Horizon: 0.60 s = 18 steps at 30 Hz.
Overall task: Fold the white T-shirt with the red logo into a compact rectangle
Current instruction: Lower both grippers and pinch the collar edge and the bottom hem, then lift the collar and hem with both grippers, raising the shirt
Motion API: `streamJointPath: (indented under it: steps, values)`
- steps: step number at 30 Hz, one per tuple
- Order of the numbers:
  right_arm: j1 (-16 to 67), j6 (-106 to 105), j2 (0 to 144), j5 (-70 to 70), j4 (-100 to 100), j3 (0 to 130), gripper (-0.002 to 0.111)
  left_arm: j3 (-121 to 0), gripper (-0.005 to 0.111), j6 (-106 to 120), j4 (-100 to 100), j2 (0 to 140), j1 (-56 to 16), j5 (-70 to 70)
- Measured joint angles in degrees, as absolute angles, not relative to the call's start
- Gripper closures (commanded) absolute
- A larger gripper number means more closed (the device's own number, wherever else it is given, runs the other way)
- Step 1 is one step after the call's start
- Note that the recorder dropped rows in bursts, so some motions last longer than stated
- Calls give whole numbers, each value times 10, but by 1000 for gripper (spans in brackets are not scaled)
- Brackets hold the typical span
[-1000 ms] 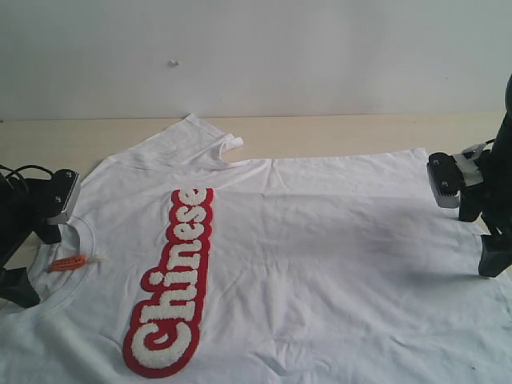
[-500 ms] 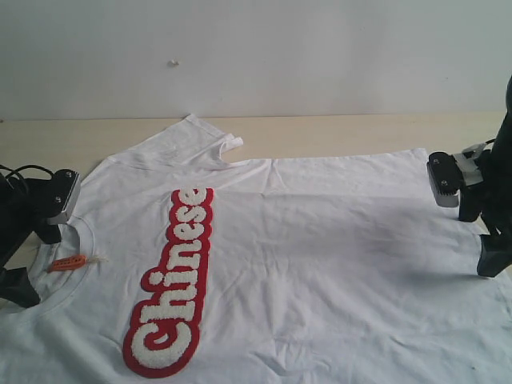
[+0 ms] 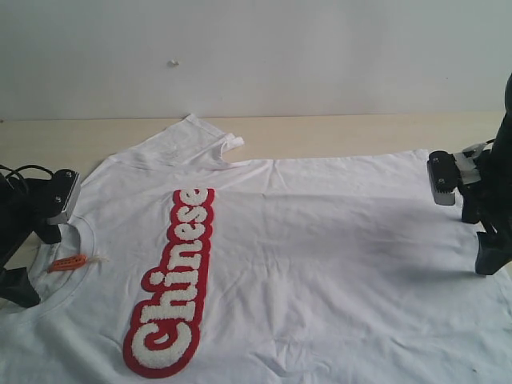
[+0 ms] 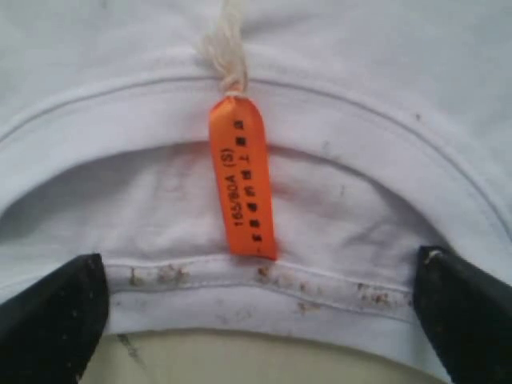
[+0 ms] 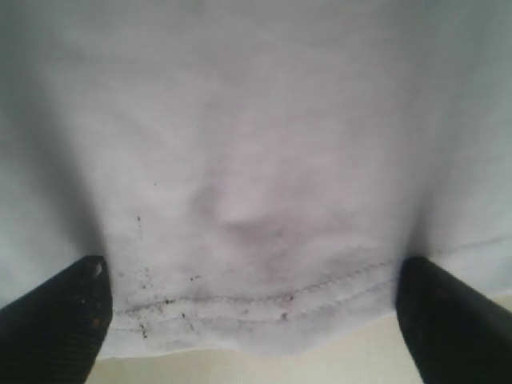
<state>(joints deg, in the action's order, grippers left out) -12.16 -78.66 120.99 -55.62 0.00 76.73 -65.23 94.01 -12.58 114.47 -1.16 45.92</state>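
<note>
1. Exterior view: almost nothing has moved over the last second. The white T-shirt (image 3: 320, 256) lies flat and face up on the surface (image 3: 360, 128) as before, with the red logo (image 3: 176, 280) running toward the camera and no fold started
2. The only change is at the right hand (image 5: 252, 268), which has crept slightly inward and down at the shirt's right edge. The cloth there hasn't shifted
3. Right wrist view: the right hand is released, jaws wide, straddling the hem (image 5: 264, 308). The hem edge sits between the fingers (image 5: 56, 320), with bare surface just past it and nothing pinched yet
4. The left hand (image 4: 256, 264) hasn't budged. It is also released, jaws wide, over the collar (image 4: 360, 120) with the orange tag (image 4: 242, 176) centred between them, and no cloth gripped
5. The far sleeve (image 3: 212, 140) is the same as before, slightly bunched at its tip
6. Read: both hands look staged for a two-point pinch, collar on one side and hem on the other, so the first fold is probably about to begin. Task progress is effectively zero
7. Risk: the right hand sits very close to the hem edge, so a shallow bite could slip off when lifted
</note>
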Motion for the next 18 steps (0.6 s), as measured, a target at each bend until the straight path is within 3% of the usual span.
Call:
streamJointPath:
  steps: [11, 13, 16, 18]
  values:
    - [-122, -855, 1214, -637, -10, 768, 105, -652, 2, 940, -126, 1145, -12, 459]
    - [-122, -862, 1216, -645, -10, 768, 108, -652, 5, 940, -126, 1145, -12, 459]
    - [-122, -863, 1216, -649, -12, 768, 108, -652, 20, 940, -126, 1145, -12, 459]
    - [-122, -863, 1216, -650, -12, 768, 108, -652, 45, 940, -126, 1145, -12, 459]
